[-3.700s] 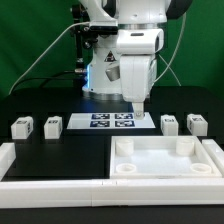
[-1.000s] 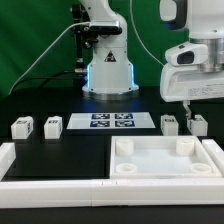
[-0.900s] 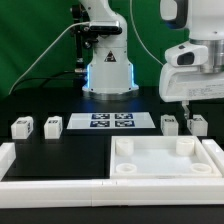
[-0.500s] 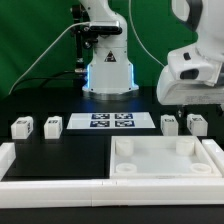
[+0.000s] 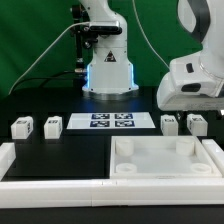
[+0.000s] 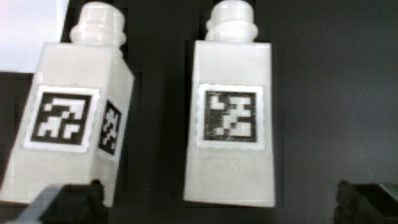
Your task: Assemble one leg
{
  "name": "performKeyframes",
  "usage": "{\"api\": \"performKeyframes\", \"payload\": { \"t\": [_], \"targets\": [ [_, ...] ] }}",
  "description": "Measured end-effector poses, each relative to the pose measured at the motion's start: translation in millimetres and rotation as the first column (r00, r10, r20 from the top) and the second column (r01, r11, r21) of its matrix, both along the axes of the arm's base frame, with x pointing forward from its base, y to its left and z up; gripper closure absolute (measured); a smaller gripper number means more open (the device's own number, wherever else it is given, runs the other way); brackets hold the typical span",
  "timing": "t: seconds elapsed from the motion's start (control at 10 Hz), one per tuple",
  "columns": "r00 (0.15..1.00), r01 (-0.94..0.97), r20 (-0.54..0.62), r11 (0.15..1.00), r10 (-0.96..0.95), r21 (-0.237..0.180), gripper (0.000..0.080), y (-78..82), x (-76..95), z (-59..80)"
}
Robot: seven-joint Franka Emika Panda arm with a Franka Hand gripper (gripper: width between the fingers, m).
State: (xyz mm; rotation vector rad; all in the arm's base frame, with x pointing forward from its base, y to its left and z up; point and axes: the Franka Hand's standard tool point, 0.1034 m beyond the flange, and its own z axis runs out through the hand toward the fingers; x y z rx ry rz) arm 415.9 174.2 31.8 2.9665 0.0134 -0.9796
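Four small white legs with black-and-white tags lie on the black table. Two are at the exterior view's left (image 5: 19,127) (image 5: 52,125) and two at its right (image 5: 170,124) (image 5: 197,123). My gripper (image 5: 190,108) hangs just above the right pair; its fingertips are hard to make out there. In the wrist view the gripper (image 6: 217,205) is open and holds nothing. Its dark fingertips (image 6: 63,205) straddle one leg (image 6: 231,110), and the second leg (image 6: 75,110) lies beside it, near one finger.
The marker board (image 5: 112,121) lies at the table's middle, in front of the robot base. The large white square tabletop with corner sockets (image 5: 165,172) rests at the front right. A white raised border (image 5: 50,166) runs along the front and left.
The arm swung from above the marker board to the exterior view's right. In the last second the hand tilted and shifted further right over the right pair of legs.
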Motion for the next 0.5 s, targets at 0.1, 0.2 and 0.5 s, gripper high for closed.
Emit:
{"api": "performKeyframes", "payload": {
  "t": [0.1,0.2,0.5],
  "targets": [
    [1.0,0.01,-0.021,1.0,-0.01,-0.009,0.0151,1.6,-4.6,-3.0],
    [1.0,0.008,-0.019,1.0,-0.009,-0.009,0.0151,2.3,-5.0,-5.3],
    [0.984,-0.006,-0.179,1.0,0.001,-0.03,0.0151,-3.8,-14.8,-4.4]
  ]
}}
